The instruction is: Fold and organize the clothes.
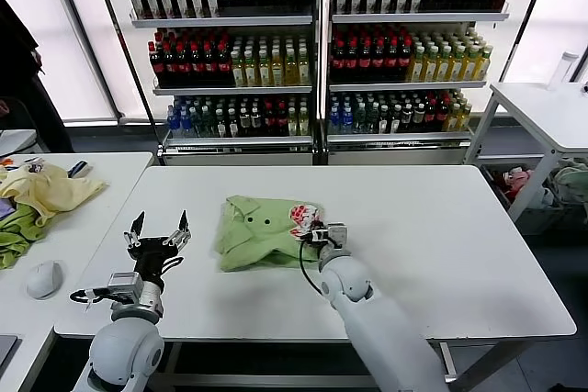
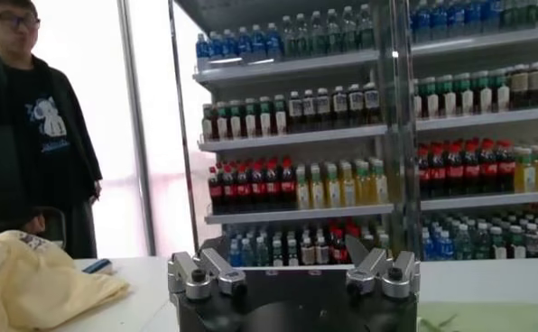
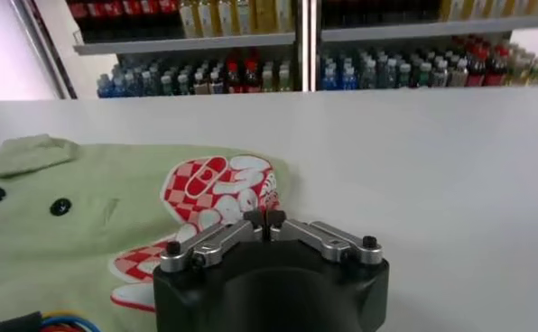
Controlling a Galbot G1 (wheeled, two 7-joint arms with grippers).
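Note:
The light green shirt [image 1: 257, 231] lies folded on the middle of the white table [image 1: 441, 245], collar and dark buttons up, with its red-and-white patch [image 1: 303, 218] at its right edge. My right gripper [image 1: 315, 232] sits low at that edge; in the right wrist view the right gripper [image 3: 265, 219] has its fingertips pressed together on the shirt [image 3: 88, 225] beside the patch [image 3: 217, 185]. My left gripper [image 1: 159, 227] is held up above the table's left front, apart from the shirt, fingers spread and empty. It shows open in the left wrist view [image 2: 292, 262], with a strip of the shirt [image 2: 486, 316] beyond it.
A pale yellow cloth [image 1: 46, 190] and a darker green cloth [image 1: 18, 231] lie on the neighbouring table at the left, with a white mouse [image 1: 43, 277]. Bottle shelves [image 1: 312, 43] stand behind. Another white table [image 1: 551, 107] is at the right. A person [image 2: 25, 117] stands at the far left.

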